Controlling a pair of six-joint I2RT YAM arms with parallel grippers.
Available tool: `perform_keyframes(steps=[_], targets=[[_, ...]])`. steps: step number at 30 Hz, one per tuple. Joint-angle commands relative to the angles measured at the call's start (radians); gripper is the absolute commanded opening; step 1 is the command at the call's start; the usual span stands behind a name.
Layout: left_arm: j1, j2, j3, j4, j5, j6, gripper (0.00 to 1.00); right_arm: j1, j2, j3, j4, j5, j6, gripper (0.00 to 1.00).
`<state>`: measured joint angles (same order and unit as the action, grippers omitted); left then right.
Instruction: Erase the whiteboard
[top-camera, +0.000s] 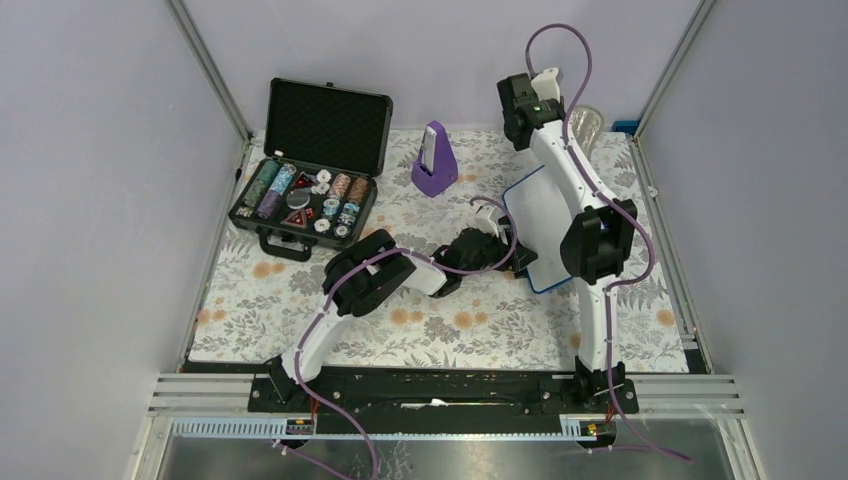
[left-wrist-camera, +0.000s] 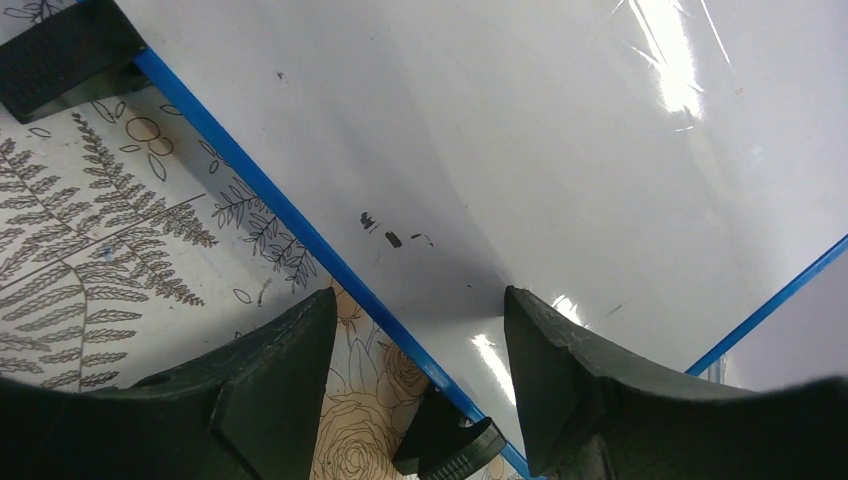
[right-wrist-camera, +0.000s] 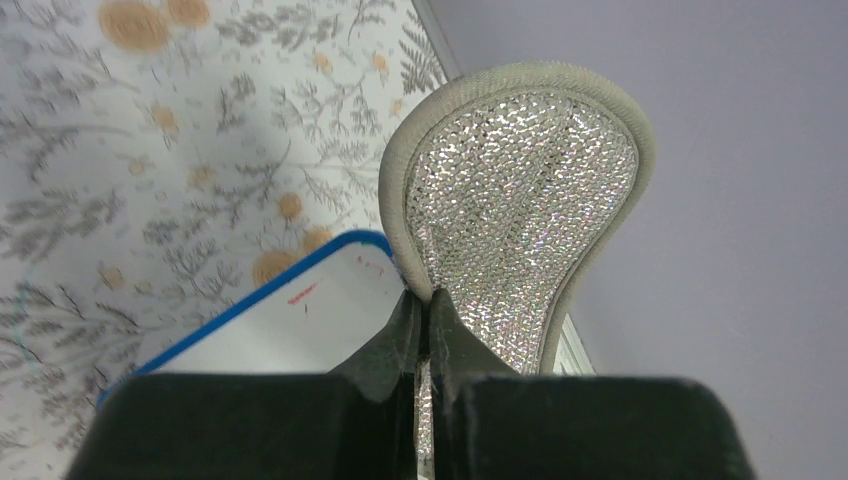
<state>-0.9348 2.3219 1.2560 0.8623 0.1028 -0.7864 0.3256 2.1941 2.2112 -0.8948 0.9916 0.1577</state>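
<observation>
The whiteboard (top-camera: 540, 205) lies flat on the flowered tablecloth at centre right, white with a thin blue rim. My left gripper (top-camera: 508, 255) is open at its near left edge. In the left wrist view the blue rim (left-wrist-camera: 300, 225) runs between the two fingers of the gripper (left-wrist-camera: 420, 300), and small dark marks (left-wrist-camera: 390, 232) sit on the board. My right gripper (top-camera: 566, 117) is raised at the back right, shut on a pale sparkly cloth pad (right-wrist-camera: 520, 200). Below it a board corner (right-wrist-camera: 300, 325) shows faint red marks.
An open black case (top-camera: 305, 190) holding poker chips stands at the back left. A purple upright object (top-camera: 434, 160) stands at the back centre. A black knob (left-wrist-camera: 450, 445) and a black block (left-wrist-camera: 60, 50) sit at the board's rim. The enclosure walls are close on both sides.
</observation>
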Motion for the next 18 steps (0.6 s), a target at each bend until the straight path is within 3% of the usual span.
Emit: perform_keyframes(steps=[1,5,12,15,18], targets=[[-0.004,0.050,-0.003,-0.208,-0.099,0.028,0.64,-0.012,0.085,0.111,-0.004,0.036,-0.035,0.00],[-0.005,0.049,0.000,-0.213,-0.100,0.027,0.64,-0.013,0.168,0.146,-0.065,0.028,0.014,0.00],[-0.005,0.057,0.015,-0.227,-0.088,0.029,0.64,0.017,0.228,0.016,-0.082,-0.057,0.087,0.00],[-0.005,0.059,0.018,-0.227,-0.083,0.029,0.64,0.072,0.205,-0.099,-0.013,-0.092,0.064,0.00],[-0.004,0.062,0.018,-0.225,-0.073,0.029,0.64,0.091,0.146,-0.165,0.075,-0.241,0.042,0.00]])
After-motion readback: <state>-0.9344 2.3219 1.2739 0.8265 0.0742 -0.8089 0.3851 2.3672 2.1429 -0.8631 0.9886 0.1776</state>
